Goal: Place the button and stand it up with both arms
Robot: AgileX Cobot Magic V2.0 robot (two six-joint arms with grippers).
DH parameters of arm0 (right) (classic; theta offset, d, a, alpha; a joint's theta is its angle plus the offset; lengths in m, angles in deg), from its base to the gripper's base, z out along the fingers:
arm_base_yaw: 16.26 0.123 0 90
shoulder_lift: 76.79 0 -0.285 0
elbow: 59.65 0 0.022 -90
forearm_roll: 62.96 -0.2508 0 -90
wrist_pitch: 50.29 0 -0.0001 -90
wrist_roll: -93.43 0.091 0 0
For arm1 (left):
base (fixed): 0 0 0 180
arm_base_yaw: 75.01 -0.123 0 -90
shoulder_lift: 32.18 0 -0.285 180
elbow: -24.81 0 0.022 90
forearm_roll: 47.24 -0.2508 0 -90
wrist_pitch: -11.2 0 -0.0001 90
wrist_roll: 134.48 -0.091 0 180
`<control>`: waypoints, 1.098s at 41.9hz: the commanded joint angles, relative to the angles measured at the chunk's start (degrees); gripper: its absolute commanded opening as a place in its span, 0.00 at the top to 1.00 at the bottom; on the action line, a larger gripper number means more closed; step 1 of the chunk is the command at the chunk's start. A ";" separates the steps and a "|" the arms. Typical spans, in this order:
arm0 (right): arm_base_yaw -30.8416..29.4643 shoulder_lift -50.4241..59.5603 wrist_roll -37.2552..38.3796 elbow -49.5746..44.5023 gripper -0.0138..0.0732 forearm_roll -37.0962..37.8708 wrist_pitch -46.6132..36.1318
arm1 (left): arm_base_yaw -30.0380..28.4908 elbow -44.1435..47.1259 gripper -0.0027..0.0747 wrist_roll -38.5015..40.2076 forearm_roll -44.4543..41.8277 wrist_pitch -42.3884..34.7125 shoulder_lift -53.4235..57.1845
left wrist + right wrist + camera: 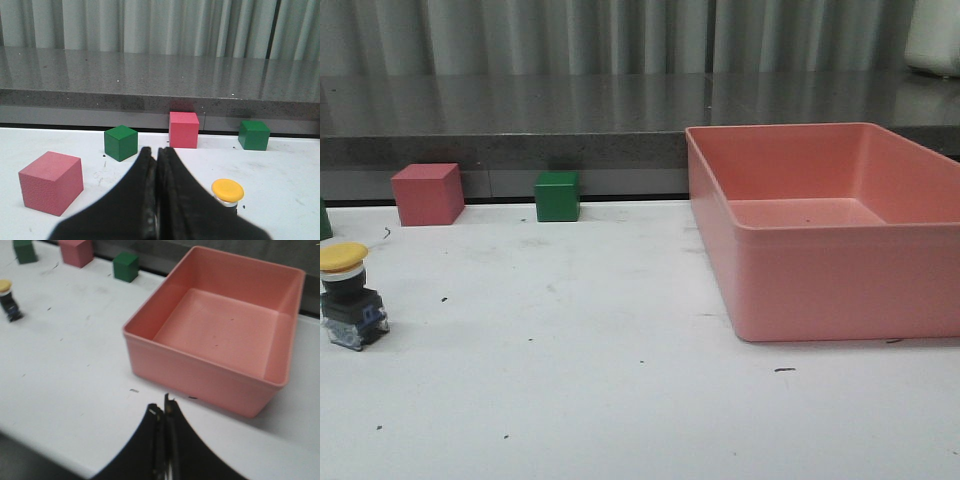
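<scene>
The button (348, 295) stands upright on the white table at the far left, yellow cap on top, black and blue-grey base below. It also shows in the left wrist view (227, 192), just beside my left gripper (156, 152), which is shut and empty. It shows small and far in the right wrist view (8, 301). My right gripper (164, 407) is shut and empty, above the table's front part near the pink bin (200, 371). Neither arm shows in the front view.
A large pink bin (800, 280) stands at the right. A red cube (427, 193) and a green cube (557, 196) sit by the back edge. The left wrist view shows a nearer red cube (51, 182) and two green cubes (120, 142) (253, 135).
</scene>
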 commanded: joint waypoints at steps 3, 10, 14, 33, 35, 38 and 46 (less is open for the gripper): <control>-8.58 5.38 -0.49 -8.89 0.97 -3.29 -19.53 | 0.17 0.87 0.99 0.05 -0.09 -4.93 1.30; -15.79 10.46 -0.49 -19.76 0.97 -3.47 -35.79 | 0.17 0.87 0.99 0.05 -0.09 -4.93 1.30; -18.00 11.40 -0.49 -23.64 0.97 -3.47 -40.47 | 0.17 0.87 0.99 0.05 -0.09 -4.93 1.30; -18.77 11.46 -0.49 -28.00 0.97 -3.47 -47.25 | 0.17 0.87 0.99 0.05 -0.09 -4.93 1.30; -18.99 11.46 -0.49 -28.00 0.97 -3.47 -47.25 | 0.17 0.87 0.99 0.05 -0.09 -4.93 1.30; -19.75 11.46 -0.49 -28.00 0.97 -3.47 -47.25 | 0.17 0.87 0.99 0.05 -0.09 -4.93 1.30; -20.07 11.46 -0.49 -28.00 0.97 -3.47 -47.25 | 0.17 0.87 0.99 0.05 -0.09 -4.93 1.30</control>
